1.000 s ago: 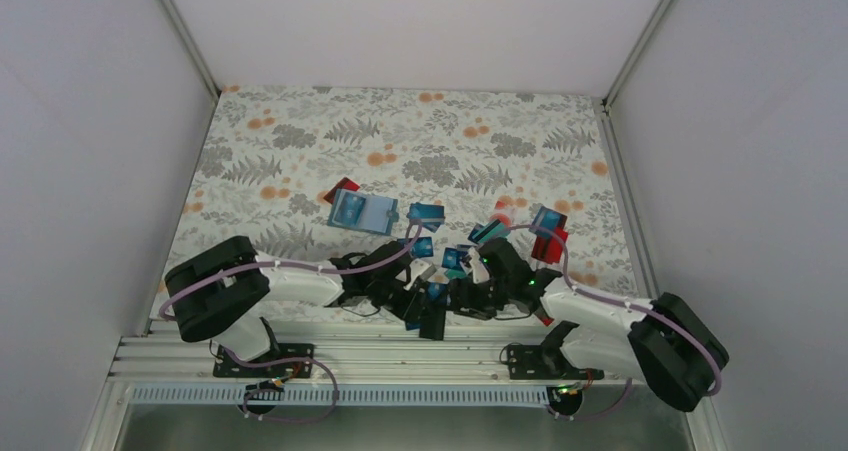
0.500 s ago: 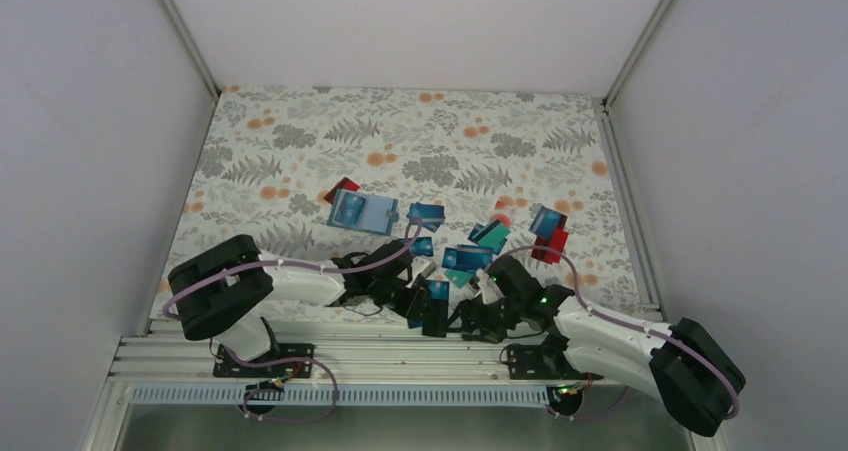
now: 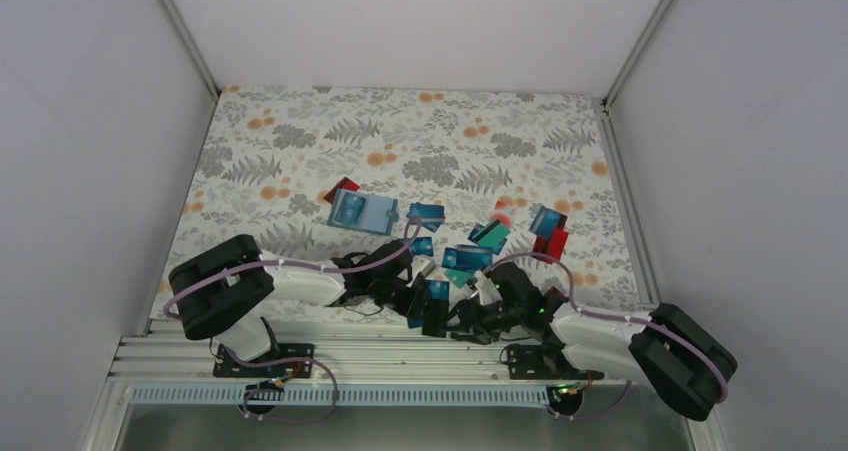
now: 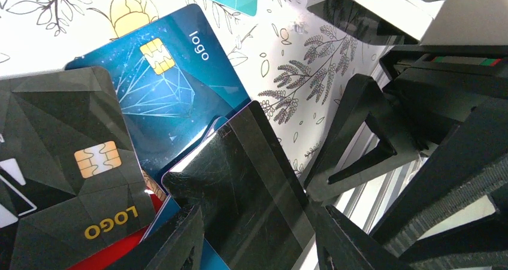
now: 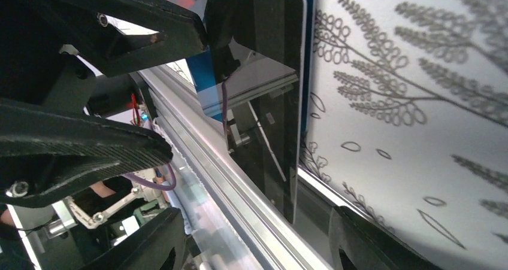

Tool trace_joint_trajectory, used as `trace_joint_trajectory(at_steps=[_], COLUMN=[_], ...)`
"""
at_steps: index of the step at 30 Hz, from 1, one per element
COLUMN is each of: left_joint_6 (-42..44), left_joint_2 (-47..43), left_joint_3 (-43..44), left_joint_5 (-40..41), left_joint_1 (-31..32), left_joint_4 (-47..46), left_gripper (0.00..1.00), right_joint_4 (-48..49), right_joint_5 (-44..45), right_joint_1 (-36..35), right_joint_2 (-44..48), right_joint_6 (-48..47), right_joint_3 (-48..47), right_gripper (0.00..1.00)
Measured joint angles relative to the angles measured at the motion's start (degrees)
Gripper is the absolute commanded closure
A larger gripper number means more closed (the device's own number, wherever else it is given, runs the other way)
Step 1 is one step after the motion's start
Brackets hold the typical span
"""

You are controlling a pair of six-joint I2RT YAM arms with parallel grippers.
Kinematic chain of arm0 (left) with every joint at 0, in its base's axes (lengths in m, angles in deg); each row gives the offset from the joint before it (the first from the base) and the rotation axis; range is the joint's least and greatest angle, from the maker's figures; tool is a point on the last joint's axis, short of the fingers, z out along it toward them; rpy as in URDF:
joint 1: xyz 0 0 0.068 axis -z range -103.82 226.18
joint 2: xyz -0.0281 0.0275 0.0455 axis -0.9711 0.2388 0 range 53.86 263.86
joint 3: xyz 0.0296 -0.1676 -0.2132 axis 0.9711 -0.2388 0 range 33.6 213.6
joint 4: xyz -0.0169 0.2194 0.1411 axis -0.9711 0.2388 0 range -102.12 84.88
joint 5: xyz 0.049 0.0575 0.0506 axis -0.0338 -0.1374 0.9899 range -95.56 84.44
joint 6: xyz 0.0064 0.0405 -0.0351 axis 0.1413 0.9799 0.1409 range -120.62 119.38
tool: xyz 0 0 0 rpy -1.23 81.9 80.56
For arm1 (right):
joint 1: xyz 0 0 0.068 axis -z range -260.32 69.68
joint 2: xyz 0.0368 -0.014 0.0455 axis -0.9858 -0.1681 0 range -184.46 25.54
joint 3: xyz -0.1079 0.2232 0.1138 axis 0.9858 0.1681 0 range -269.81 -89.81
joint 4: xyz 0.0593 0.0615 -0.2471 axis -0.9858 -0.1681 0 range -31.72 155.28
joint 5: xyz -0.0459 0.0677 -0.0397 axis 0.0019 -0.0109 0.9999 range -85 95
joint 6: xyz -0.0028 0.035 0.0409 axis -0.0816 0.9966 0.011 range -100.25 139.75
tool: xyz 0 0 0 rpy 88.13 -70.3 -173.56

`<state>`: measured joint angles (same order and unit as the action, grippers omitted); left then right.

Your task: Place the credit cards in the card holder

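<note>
Firstly, glossy black rectangular plastic credit card (image 4: pixel 251 186): held up at the near edge of the leaf-and-flower-printed white tabletop (image 3: pixel 300 141), gripped edge to edge by the jaws of the left gripper (image 4: pixel 257 222).

Right gripper (image 5: pixel 254 234): jaws parted, one on each side of that card's free end, neither seen to touch it.

Beneath, flat on the tabletop: blue chip card with a diamond outline and the word "logo" (image 4: pixel 162 84), overlapped by a black faceted card with gold "LOGO" (image 4: pixel 66 180); a red card edge (image 4: pixel 102 255) shows under both.

Flat dull teal-blue soft card holder (image 3: pixel 362 212): lying open left of centre, well apart from both grippers, a small red card (image 3: pixel 343 186) at its far left corner.

Loose blue card (image 3: pixel 427 213) just right of the holder; blue and teal cards (image 3: pixel 470 256) nearer the arms; blue and red pair (image 3: pixel 548 233) further right.
</note>
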<state>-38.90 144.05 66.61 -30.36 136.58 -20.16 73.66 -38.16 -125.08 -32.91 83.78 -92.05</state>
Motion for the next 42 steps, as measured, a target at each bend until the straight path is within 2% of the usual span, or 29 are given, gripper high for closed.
trace_joint_trajectory(at_steps=[4,9,12,18,24,25,33,38,42], left_joint_6=[-0.2,-0.4,-0.7,-1.4,-1.6,-1.6,-2.3,-3.0,-2.9], left_joint_2=[0.0,0.0,0.0,-0.3,-0.5,-0.6,-2.3,-6.7,-12.0], left_joint_3=[-0.2,-0.3,-0.5,-1.3,-1.5,-1.5,-1.8,-1.6,0.3], left_joint_5=[0.0,0.0,0.1,0.4,0.7,0.7,2.7,7.1,10.5], left_joint_1=[0.0,0.0,0.0,0.0,0.0,0.0,0.0,0.0,-0.9], left_joint_4=[-0.3,-0.7,-1.0,-2.1,-2.3,-2.2,0.1,7.0,12.7], left_gripper=[0.52,0.52,0.53,0.53,0.53,0.53,0.55,0.55,0.55], right_joint_4=[6.7,16.5,22.8,29.3,30.5,30.6,28.6,19.7,13.0], right_joint_5=[-1.3,-3.5,-4.5,-4.0,-1.7,-1.4,-0.5,0.6,1.1], right_joint_1=[-0.5,-1.4,-2.2,-3.5,-4.1,-4.2,-4.2,-3.7,-0.7], right_joint_2=[-4.7,-12.7,-18.3,-24.0,-25.2,-25.2,-24.2,-16.9,-9.1], right_joint_6=[1.8,2.5,2.5,2.8,1.7,1.8,1.9,0.5,-1.6], right_joint_3=[0.4,0.4,0.3,0.1,0.1,0.1,-0.5,-0.9,-0.9], right_gripper=[0.40,0.46,0.51,0.70,0.94,0.96,0.96,0.96,0.96])
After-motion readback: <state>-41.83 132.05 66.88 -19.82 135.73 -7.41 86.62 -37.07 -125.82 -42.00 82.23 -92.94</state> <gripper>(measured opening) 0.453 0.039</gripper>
